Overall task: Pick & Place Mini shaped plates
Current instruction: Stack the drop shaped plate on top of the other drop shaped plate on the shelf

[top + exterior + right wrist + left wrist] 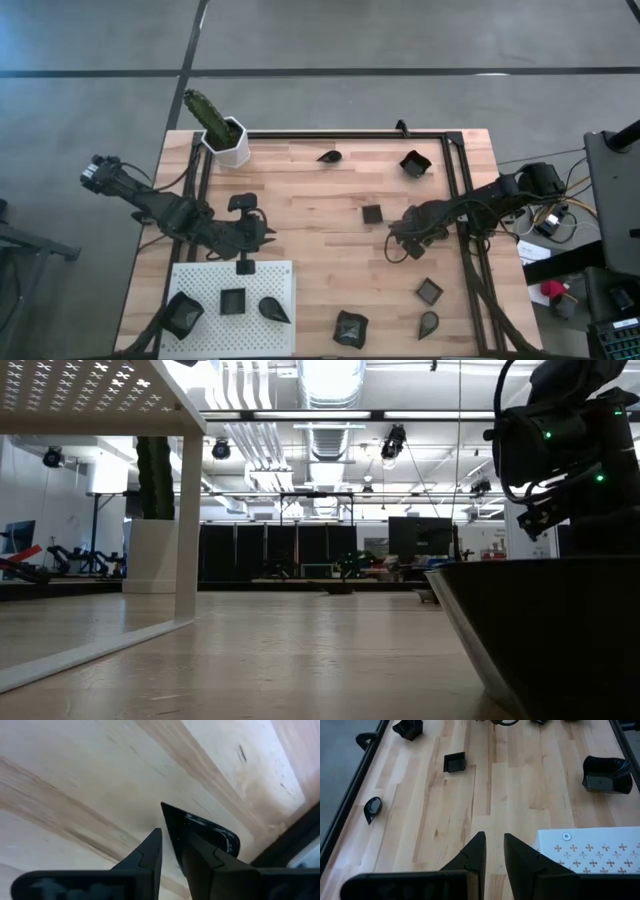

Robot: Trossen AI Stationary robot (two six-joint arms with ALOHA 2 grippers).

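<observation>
Three mini shaped plates (pixel 233 301) sat on the white perforated board (pixel 280 275) at my left, others scattered across the worktop (pixel 320 200). I saw the left claw (pixel 266 236) above the board's far edge, fingers nearly together, empty. Rightward, the right claw (pixel 172 851) was closing on a dark teardrop plate's (pixel 210 837) rim.

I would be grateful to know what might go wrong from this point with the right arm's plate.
1. The right tool seems about to pinch the teardrop plate only by its thin rim near the pointed end, so the plate may slip or swing when lifted.
2. The left tool hangs at the white board edge, so a carry there could meet that arm.
3. Three plates on the board leave less free room, so a placement could knock one.
</observation>
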